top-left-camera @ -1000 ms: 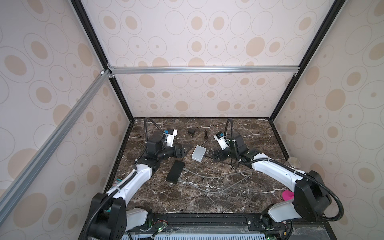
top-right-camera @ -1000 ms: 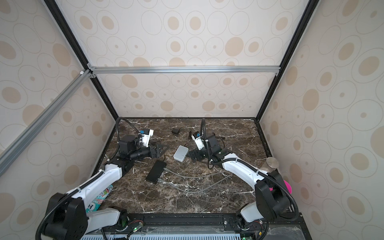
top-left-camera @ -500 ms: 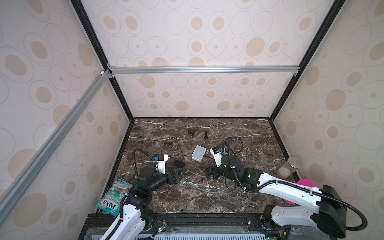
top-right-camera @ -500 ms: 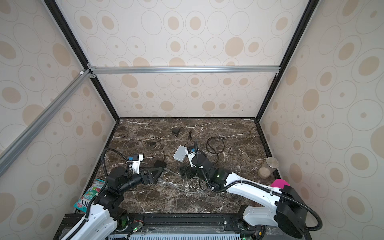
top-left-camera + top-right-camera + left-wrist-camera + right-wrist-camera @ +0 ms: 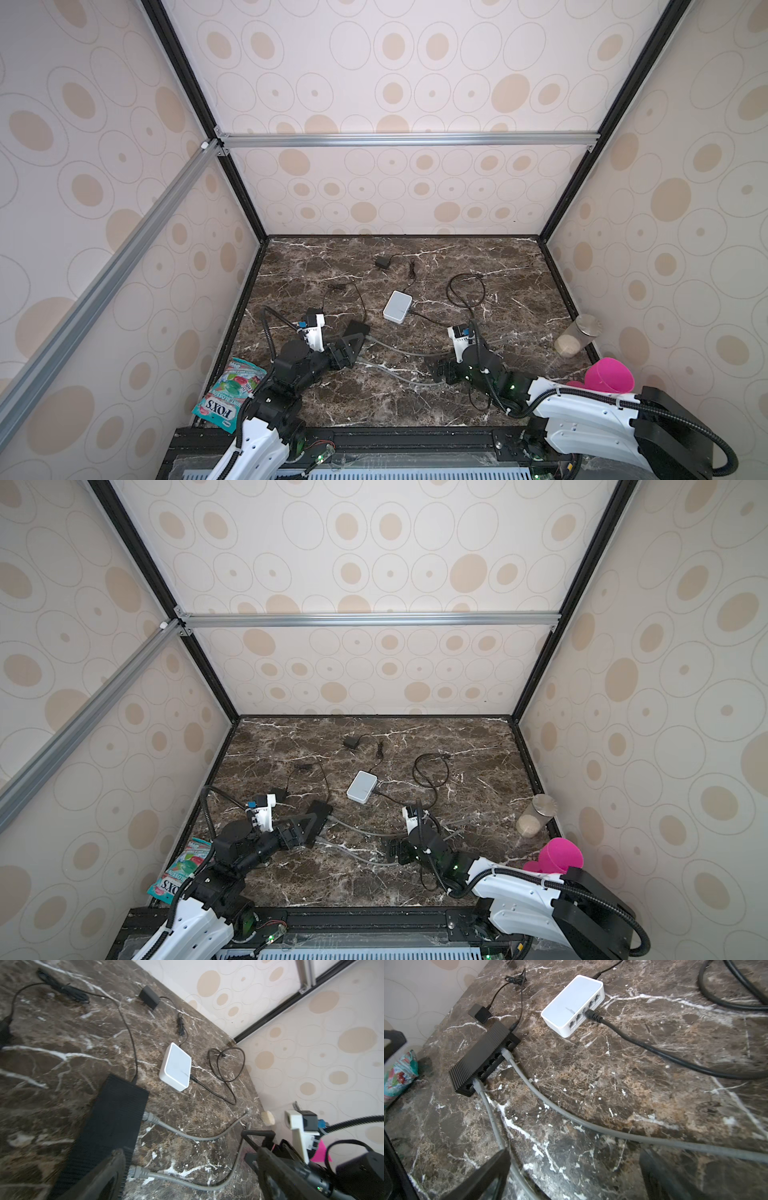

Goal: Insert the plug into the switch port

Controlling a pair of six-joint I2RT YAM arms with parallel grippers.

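Switches number two: a black switch (image 5: pixel 357 329) lies just ahead of the left end effector (image 5: pixel 350 351), which hides its near end in both top views, and a white switch (image 5: pixel 397 306) sits near it toward the middle of the bench (image 5: pixel 415 399). Plugs seated number three: two grey plugs (image 5: pixel 507 1054) stand apart in the black switch's port row, and one black plug (image 5: pixel 591 1015) sits in the white switch's row. Two grey cables (image 5: pixel 571 1124) run from the black switch across the bench toward the right end effector (image 5: pixel 444 371) and pass beneath its spread fingers (image 5: pixel 483 1178). One black cable (image 5: pixel 465 291) loops beyond the white switch. One power adapter (image 5: pixel 381 262) lies near the back wall (image 5: pixel 395 195), and a second adapter (image 5: pixel 479 1013) lies just beside the black switch. Both end effectors are spread wide and hold nothing. Around the edges are one candy bag (image 5: pixel 230 392) by the left arm, and one lidded jar (image 5: pixel 575 340) and one pink cup (image 5: pixel 609 374) at the right.
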